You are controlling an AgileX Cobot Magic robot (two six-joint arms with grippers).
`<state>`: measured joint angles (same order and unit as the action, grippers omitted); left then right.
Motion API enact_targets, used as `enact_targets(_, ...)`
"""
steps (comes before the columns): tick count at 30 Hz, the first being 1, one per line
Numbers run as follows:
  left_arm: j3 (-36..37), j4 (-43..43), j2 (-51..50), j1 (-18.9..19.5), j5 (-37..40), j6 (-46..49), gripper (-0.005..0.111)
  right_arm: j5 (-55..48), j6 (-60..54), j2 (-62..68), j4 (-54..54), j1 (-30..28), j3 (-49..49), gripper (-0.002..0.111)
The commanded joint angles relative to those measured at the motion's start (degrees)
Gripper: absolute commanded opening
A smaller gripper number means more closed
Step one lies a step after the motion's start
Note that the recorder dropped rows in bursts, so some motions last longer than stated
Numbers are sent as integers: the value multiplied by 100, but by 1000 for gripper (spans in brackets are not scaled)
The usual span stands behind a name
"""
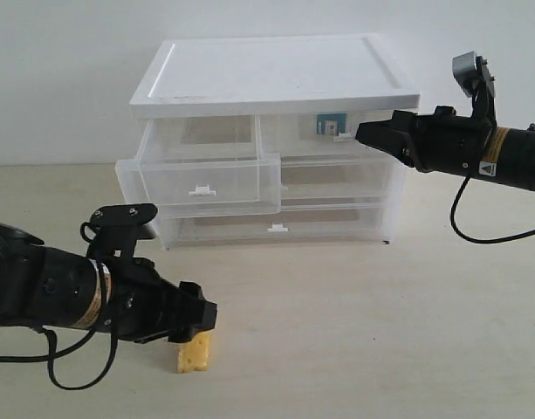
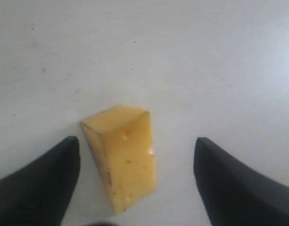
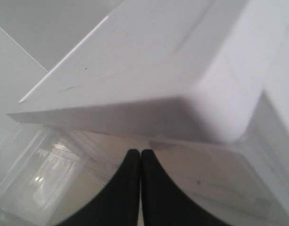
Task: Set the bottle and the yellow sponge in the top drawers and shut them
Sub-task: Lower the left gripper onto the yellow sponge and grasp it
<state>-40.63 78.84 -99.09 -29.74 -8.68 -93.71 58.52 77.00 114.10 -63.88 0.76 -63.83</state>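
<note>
A white drawer unit (image 1: 276,74) with clear plastic drawers stands on a pale surface (image 1: 380,332). The left top drawer (image 1: 206,179) is pulled well out toward the front, and nothing can be made out inside it. The right top drawer (image 1: 324,140) is pushed in. Through its clear front the bottle (image 1: 328,125) shows as a patch of teal label, close to the drawer's white tab handle (image 1: 343,136).

The right tool (image 1: 361,133) reaches in from the right with its two black fingers pressed together. Its tip is right at that handle, though whether it touches is unclear.

The yellow sponge (image 1: 195,352) stands on edge on the surface, well in front of the drawer unit. The left tool (image 1: 202,319) hovers low over it with its fingers spread wide apart. In the left wrist view, one black finger (image 2: 40,188) sits on each side of the sponge (image 2: 123,160), neither touching it.
</note>
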Motion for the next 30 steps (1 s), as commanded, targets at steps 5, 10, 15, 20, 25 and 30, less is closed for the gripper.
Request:
enact_targets(5, -128, -36, -295, -364, 548, -140, 64, -101, -58, -29, 182, -23, -27, 0)
enact_targets(10, -373, -36, -537, -364, 365, -150, 64, -101, -60, -29, 157, -23, -27, 0)
enact_targets(15, -410, 39, -591, -364, 475, -150, 61, -101, -45, -29, 143, -23, -27, 0)
enact_targets(20, -410, 326, -595, -364, 665, -150, 36, -101, -56, -29, 143, -23, -27, 0)
enact_targets(25, -398, 627, -572, -364, 490, -150, 4, -101, -56, -29, 143, -23, -27, 0)
enact_targets(30, -219, 671, -332, -364, 223, -150, 4, -101, -68, -29, 154, -23, -27, 0)
